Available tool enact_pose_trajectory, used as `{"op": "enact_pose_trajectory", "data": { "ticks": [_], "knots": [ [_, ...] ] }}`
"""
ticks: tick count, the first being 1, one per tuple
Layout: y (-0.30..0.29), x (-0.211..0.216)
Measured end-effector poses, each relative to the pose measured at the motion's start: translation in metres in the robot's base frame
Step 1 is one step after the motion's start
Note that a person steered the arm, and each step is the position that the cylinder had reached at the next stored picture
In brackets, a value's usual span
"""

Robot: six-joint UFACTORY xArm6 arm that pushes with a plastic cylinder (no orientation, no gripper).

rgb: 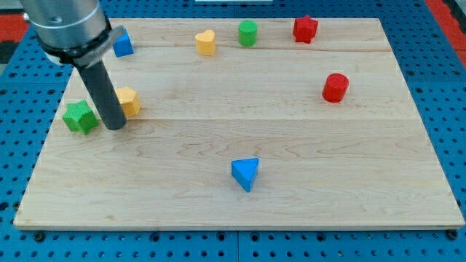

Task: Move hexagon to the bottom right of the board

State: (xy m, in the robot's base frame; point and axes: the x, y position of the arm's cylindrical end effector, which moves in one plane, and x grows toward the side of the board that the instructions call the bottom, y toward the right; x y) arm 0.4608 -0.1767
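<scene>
My tip (115,126) is what this arm is carrying in place of jaws, so nothing is opening, closing or being held; the dark rod is standing upright on the wooden board (240,196) near its left edge. The yellow hexagon (129,100) is sitting just to the tip's right and slightly toward the view's top, touching the rod or nearly so (the rod is hiding its left side). The green star (80,116) is lying just to the tip's left. A blue block (123,44) is sitting above the tip, partly covered by the arm. Well to the tip's right are lying a blue triangle (245,174), a red cylinder (336,87), a yellow heart (206,42), a green cylinder (248,33) and a red star (305,29).
</scene>
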Motion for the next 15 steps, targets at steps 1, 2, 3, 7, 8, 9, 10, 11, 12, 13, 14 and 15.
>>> {"op": "enact_pose_trajectory", "data": {
  "ticks": [1,2,3,7,8,9,10,11,12,13,14,15],
  "knots": [
    [-0.050,-0.028],
    [-0.048,-0.050],
    [0.011,-0.049],
    [0.156,-0.035],
    [0.228,-0.019],
    [0.211,-0.048],
    [0.179,-0.058],
    [0.182,-0.015],
    [0.146,-0.010],
    [0.112,-0.017],
    [0.083,-0.005],
    [0.077,0.012]
  ]
}}
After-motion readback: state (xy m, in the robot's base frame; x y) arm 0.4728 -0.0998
